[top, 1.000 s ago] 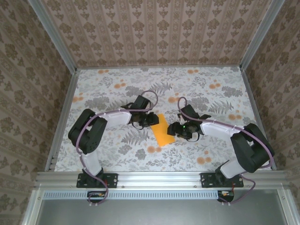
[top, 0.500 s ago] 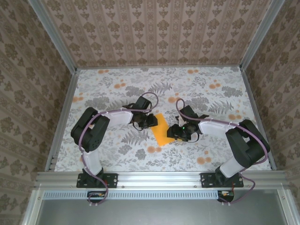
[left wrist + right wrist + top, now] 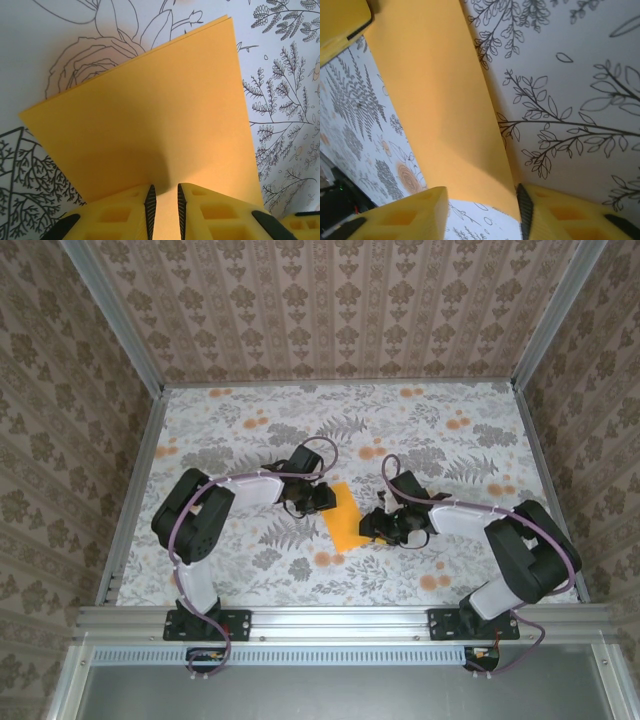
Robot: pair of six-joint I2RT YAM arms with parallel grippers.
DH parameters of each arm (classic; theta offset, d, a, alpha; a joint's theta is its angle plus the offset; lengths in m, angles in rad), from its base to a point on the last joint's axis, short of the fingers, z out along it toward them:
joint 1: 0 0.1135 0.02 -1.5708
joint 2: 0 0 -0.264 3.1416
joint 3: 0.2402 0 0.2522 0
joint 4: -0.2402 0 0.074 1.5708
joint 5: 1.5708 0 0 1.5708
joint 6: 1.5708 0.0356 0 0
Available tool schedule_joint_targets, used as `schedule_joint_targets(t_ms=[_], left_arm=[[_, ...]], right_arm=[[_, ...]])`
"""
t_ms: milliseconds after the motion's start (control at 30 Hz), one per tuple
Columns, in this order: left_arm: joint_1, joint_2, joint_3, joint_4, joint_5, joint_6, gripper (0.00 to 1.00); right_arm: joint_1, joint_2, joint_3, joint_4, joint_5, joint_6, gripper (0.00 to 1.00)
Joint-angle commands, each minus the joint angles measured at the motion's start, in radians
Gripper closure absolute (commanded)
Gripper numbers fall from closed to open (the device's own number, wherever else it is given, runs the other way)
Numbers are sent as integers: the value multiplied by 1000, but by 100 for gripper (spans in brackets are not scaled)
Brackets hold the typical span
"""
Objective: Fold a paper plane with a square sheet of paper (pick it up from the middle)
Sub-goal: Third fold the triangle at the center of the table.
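Note:
The square sheet of paper (image 3: 343, 518) is plain orange-yellow and lies folded double on the floral table top, two layers showing at its far edge (image 3: 150, 115). My left gripper (image 3: 322, 498) sits at the sheet's upper left edge. Its fingertips (image 3: 164, 192) rest on the paper with a narrow gap between them, and orange shows through the gap. My right gripper (image 3: 368, 525) is at the sheet's right edge, jaws open. In the right wrist view the paper (image 3: 435, 100) runs down between the fingers (image 3: 481, 200), its long edge close to the right-hand finger (image 3: 527, 205).
The table (image 3: 250, 440) carries a grey leaf print with small orange flower blotches (image 3: 325, 558). Aluminium rails (image 3: 130, 490) and patterned walls close it in on three sides. A yellow finger of the left gripper (image 3: 340, 17) shows at the top left of the right wrist view.
The right gripper's jaws have narrowed and it has shifted slightly at the sheet's right edge. The left gripper has stayed on the paper, barely moving.

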Motion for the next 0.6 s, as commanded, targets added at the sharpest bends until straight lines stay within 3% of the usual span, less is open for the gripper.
schedule_joint_targets(t_ms=[0, 167, 267, 567], left_arm=[[-3, 37, 3, -51, -21, -8, 77], [-3, 35, 4, -51, -19, -3, 77], [-3, 38, 6, -51, -16, 1, 78], [-4, 43, 15, -56, -6, 8, 80]], right_arm=[[0, -34, -11, 24, -29, 47, 65], [-1, -49, -11, 10, -1, 72, 76], [1, -54, -16, 47, -11, 96, 88], [37, 7, 29, 171, -48, 161, 92]])
